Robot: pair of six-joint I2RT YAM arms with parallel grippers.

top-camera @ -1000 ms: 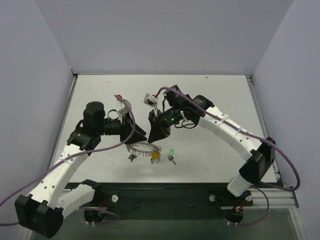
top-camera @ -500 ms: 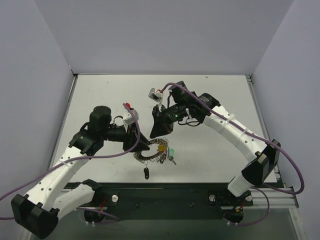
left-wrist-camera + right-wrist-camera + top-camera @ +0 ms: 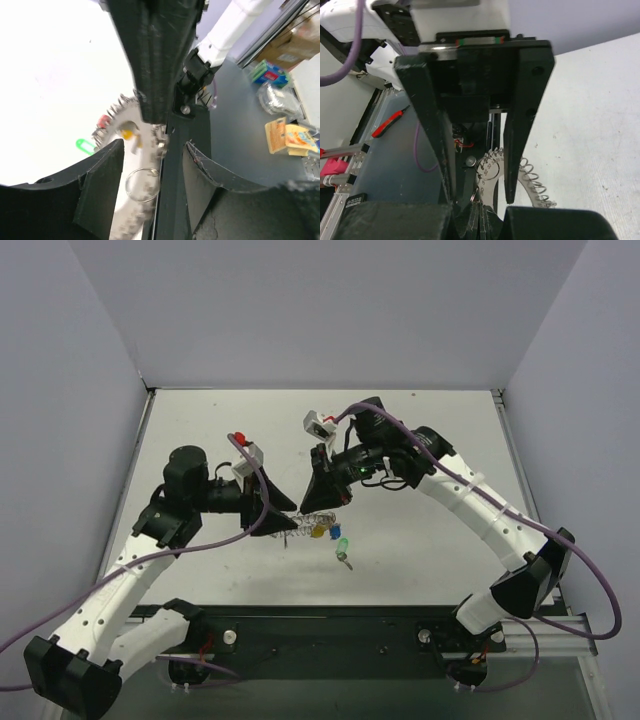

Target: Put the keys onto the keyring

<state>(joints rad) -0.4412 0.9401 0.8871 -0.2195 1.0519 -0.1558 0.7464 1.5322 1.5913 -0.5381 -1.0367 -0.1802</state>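
Observation:
The silvery scalloped keyring (image 3: 293, 525) hangs edge-on above the table between both grippers. Yellow (image 3: 312, 533) and blue (image 3: 333, 531) keys dangle from it. A green key (image 3: 342, 544) and a dark key (image 3: 345, 560) lie on the table. My right gripper (image 3: 318, 502) is shut, its tips (image 3: 480, 210) pinching at the keyring (image 3: 520, 177) beside a small split ring (image 3: 487, 167). My left gripper (image 3: 280, 518) is open, and the keyring (image 3: 120, 107) passes between its fingers (image 3: 100, 185). Red (image 3: 103, 121) and yellow (image 3: 127, 134) keys show on the ring.
The white table (image 3: 420, 440) is walled at the back and sides. A black rail (image 3: 330, 625) runs along the near edge. Purple cables (image 3: 570, 570) trail off both arms.
The keyring has turned edge-on between the grippers. The dark key that hung below it no longer shows there. My left gripper drew back up-left.

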